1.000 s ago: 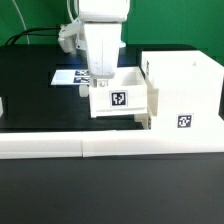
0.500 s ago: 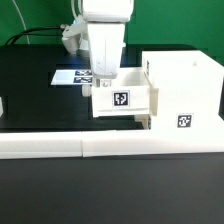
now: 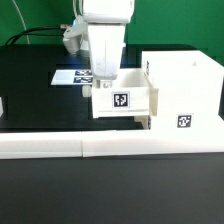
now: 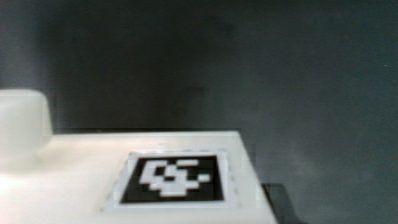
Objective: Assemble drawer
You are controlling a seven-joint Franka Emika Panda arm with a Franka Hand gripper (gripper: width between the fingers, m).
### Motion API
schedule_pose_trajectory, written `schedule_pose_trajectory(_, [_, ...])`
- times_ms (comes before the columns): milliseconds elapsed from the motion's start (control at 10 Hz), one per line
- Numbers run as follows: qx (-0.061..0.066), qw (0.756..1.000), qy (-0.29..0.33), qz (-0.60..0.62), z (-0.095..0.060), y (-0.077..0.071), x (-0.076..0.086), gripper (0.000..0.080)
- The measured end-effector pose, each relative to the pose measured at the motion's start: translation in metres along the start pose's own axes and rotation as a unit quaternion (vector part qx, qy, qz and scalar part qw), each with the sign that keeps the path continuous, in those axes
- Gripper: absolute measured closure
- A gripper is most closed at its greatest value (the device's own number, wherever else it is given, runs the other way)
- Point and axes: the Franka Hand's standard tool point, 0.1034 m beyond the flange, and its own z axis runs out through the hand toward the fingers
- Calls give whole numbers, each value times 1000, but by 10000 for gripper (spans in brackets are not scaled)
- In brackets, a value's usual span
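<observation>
The white drawer case [image 3: 186,88] with a square tag stands at the exterior view's right. A small white open-top tray [image 3: 130,101] with a front tag sits against the case's open side, just outside it. My gripper [image 3: 101,88] reaches down from above onto the tray's wall farthest from the case and looks shut on it. In the wrist view the tray's tagged white face [image 4: 175,178] fills the lower part. A rounded white part [image 4: 18,125] shows at the edge.
The long low white border rail [image 3: 60,146] runs along the front. The marker board [image 3: 70,76] lies behind the gripper on the black table. A green wall and cables are at the back.
The tray and my gripper have shifted slightly toward the case, to the exterior view's right.
</observation>
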Motion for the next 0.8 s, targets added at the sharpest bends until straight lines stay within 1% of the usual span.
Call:
schedule_pose_trajectory(400, [0,1000,0,0,0,0,0,757])
schedule_pose_trajectory(500, [4,1000,0,-1,1,0,1,757])
schedule_pose_trajectory(700, [8,1000,-3,-7,0,8,4,757])
schedule_pose_trajectory(800, [6,1000,-4,-12,0,11,7,757])
